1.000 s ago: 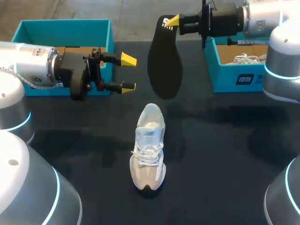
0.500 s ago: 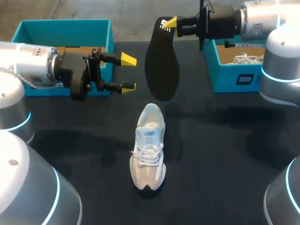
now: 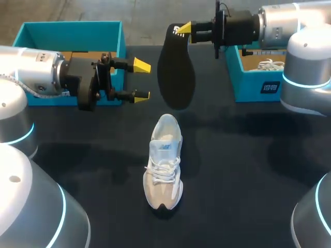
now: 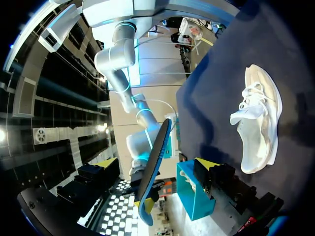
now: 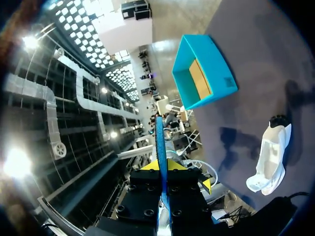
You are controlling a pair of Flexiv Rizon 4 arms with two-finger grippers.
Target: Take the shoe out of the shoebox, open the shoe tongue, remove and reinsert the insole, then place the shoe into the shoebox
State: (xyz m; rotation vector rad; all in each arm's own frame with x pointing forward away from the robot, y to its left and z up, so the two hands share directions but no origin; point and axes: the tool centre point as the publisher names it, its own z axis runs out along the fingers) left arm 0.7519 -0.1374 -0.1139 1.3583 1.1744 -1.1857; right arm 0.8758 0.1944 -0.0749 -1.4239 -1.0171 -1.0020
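Observation:
A white shoe (image 3: 164,163) lies on the dark table's middle, toe toward the front edge; the wrist views also take in this shoe (image 4: 257,128) (image 5: 270,157). Above and behind it hangs a black insole (image 3: 176,67), heel end up and toe end down. My right gripper (image 3: 186,30) is shut on its upper end. In the right wrist view the insole (image 5: 159,142) shows edge-on between the yellow tips of the right gripper (image 5: 161,166). My left gripper (image 3: 140,80) stands open and empty just left of the insole (image 4: 153,169), fingers pointing toward it.
An open teal shoebox (image 3: 72,33) sits at the back left behind my left arm. A second teal box (image 3: 258,77), with a laced white shoe inside, stands at the back right under my right arm.
My right arm has carried the hanging insole a little to the left, closer to the left gripper. The left arm and the shoe have stayed put.

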